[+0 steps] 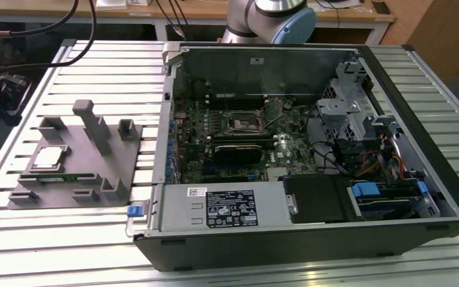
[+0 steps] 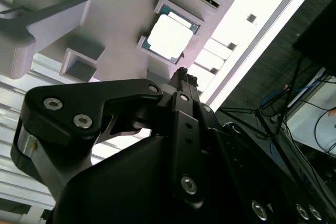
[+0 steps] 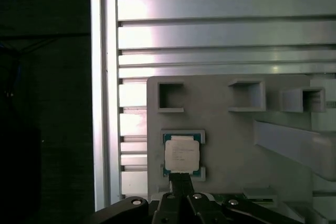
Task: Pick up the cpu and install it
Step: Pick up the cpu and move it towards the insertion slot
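You had the open black metal computer case (image 1: 293, 254) just beside the grey plastic holder tray (image 1: 78, 168), on the exterior view's right of it. Above the tray hung the black gripper (image 3: 181, 179), pressed together and empty. The small square silver-topped cpu (image 3: 181, 153) lay flat in a tray recess. I judge it light, stiff and fragile underneath, best held by two opposite edges.

The cpu (image 1: 48, 158) is a small flat square chip with a pale silver-white metal top and a thin darker rim. It lies flat, metal face up, seated in a shallow square recess of the grey holder tray (image 1: 74, 176) at the exterior view's left. In both wrist views the cpu (image 2: 169, 36) (image 3: 181, 154) shows a green edge around its top.
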Tool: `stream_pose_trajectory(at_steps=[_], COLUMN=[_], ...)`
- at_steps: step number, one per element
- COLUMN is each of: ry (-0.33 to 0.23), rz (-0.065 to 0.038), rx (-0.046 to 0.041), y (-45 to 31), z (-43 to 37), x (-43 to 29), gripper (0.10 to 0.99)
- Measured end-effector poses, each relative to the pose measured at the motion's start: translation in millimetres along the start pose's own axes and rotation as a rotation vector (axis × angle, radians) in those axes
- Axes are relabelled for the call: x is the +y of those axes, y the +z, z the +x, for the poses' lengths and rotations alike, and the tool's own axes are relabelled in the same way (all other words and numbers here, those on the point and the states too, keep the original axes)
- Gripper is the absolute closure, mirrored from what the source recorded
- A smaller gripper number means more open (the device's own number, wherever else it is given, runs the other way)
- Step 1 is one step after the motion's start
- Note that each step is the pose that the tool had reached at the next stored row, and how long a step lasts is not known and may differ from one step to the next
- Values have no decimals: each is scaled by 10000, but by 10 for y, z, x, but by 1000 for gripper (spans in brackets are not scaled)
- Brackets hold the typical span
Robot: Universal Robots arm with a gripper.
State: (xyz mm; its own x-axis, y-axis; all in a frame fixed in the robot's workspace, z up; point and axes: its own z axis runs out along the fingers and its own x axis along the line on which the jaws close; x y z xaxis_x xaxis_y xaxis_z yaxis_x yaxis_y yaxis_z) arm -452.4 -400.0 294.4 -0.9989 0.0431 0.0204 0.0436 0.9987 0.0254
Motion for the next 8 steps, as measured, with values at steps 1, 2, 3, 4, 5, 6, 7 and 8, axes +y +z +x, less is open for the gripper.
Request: stream_pose_trajectory(at_steps=[1,2,3,4,5,6,7,8], ry=[0,-1,0,0,0,0,0,-1], rz=[0,0,0,0,0,0,0,0], rx=[0,-1,-2,-1,-1,-1,-1,-1], y=[7,13,20,26,34,41,49,56], z=[0,0,-1,-1,-1,-1,-1,-1], x=[0,-1,-1,-1,-1,-1,-1,-2], gripper=[980,980,980,980,980,980,980,980])
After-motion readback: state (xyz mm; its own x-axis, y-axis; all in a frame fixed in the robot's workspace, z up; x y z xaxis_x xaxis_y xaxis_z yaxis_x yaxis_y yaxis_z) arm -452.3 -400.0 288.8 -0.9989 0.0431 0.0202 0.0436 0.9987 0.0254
